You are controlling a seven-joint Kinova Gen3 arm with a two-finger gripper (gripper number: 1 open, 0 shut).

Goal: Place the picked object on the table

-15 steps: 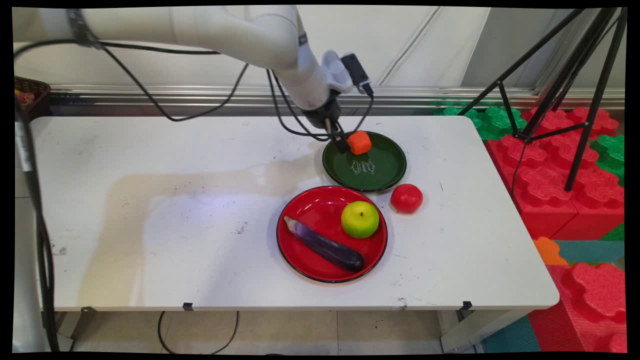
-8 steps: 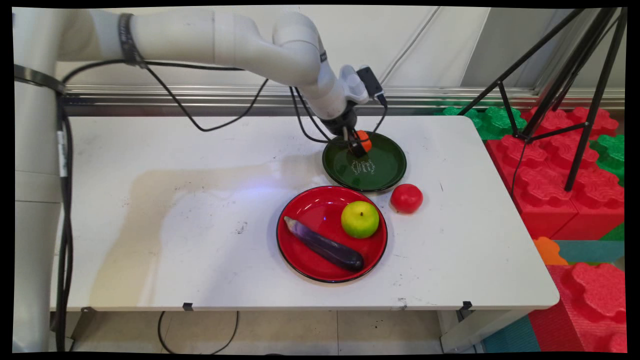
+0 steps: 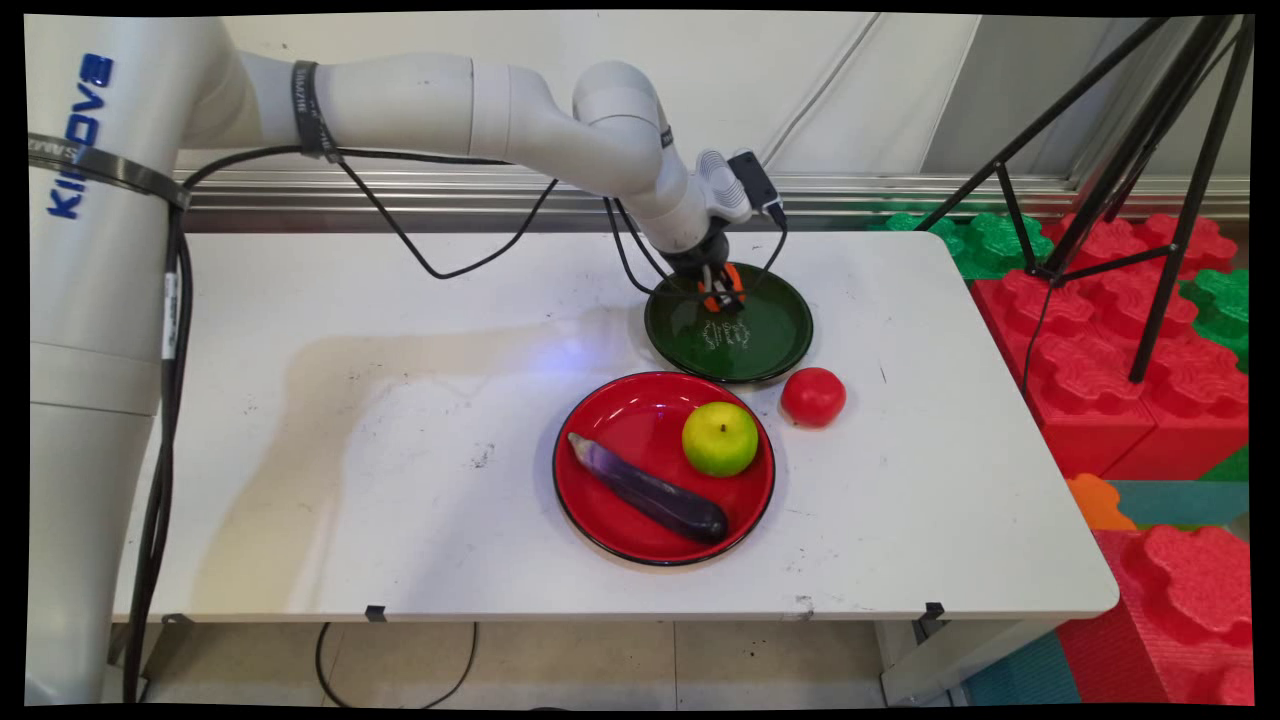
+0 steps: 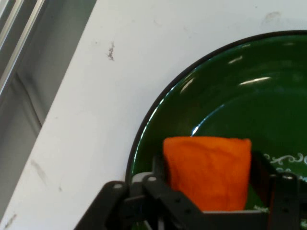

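Just above centre frame, the black two-finger gripper has its jaws closed on a soft orange block over the glossy dark-green round plate. A weak pinch could let the block slip out and roll off the rim onto the white desk.

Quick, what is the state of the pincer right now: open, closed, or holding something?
Pincer: closed on the orange block, low over the green plate.

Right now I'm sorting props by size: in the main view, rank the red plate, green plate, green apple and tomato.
1. Red plate
2. Green plate, though it lies farther from the camera, so the gap is unsure
3. Green apple
4. Tomato, only slightly smaller than the apple
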